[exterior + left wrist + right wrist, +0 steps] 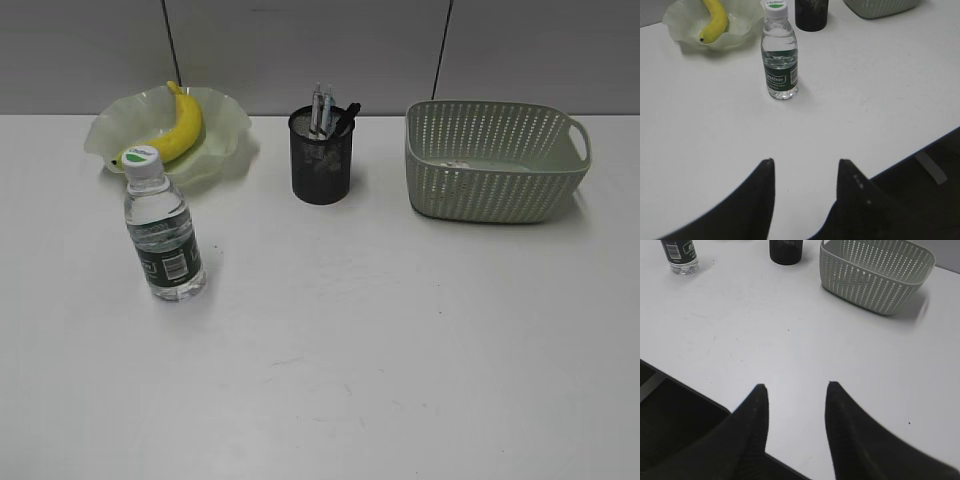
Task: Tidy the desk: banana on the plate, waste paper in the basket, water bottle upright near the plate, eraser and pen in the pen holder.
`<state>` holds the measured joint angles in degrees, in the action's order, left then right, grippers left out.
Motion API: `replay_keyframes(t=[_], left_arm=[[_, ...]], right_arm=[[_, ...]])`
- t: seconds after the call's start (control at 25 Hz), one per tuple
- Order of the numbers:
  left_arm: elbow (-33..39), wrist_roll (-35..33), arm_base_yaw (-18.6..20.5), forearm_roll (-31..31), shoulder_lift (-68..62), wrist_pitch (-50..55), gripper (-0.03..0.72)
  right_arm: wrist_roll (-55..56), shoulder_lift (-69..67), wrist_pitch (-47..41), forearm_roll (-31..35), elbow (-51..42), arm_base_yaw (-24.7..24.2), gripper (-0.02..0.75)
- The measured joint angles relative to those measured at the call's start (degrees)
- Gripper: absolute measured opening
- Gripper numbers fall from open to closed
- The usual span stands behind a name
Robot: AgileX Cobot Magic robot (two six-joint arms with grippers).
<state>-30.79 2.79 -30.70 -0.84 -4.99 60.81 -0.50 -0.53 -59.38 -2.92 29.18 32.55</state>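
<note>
Fingers only in wrist views, apart

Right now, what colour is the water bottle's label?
Dark green with white print, on the water bottle; clearest in the left wrist view.

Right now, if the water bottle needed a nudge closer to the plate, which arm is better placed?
Left. The water bottle and plate lie ahead of the left gripper; the right wrist view shows the bottle off at its far corner.
</note>
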Motion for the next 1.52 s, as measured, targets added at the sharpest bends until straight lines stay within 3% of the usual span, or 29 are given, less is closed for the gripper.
replay_keyframes(t=[0.2,0.32,0.4,0.56,0.68,0.8,1.24,1.52], left_arm=[[0.0,0.0,0.0,0.04,0.0,0.0,0.309],[0.0,0.0,0.1,0.04,0.0,-0.04,0.309],[0.0,0.0,2.17,0.04,0.05,-0.04,0.309],[0.0,0.0,14.03,0.06,0.15,-0.04,0.309],[0.0,0.0,24.36,0.11,1.57,-0.07,0.309],[0.0,0.0,29.31,0.08,4.87,-0.14,0.309],[0.0,0.0,29.75,0.08,5.29,-0.25,0.309],[0.0,0.0,28.03,0.08,5.29,-0.25,0.309]], right_arm=[[0.0,0.0,0.0,0.0,0.0,-2.32,0.314],[0.0,0.0,0.0,0.0,0.0,-9.06,0.314],[0.0,0.0,0.0,0.0,0.0,-15.53,0.314],[0.0,0.79,0.0,0.0,0.0,-25.22,0.315],[0.0,0.88,-0.05,0.0,0.0,-27.88,0.315],[0.0,0.95,-0.07,0.04,-0.05,-28.15,0.315],[0.0,0.95,-0.01,0.23,-0.05,-28.15,0.314],[0.0,0.95,-0.01,0.23,-0.05,-28.15,0.314]])
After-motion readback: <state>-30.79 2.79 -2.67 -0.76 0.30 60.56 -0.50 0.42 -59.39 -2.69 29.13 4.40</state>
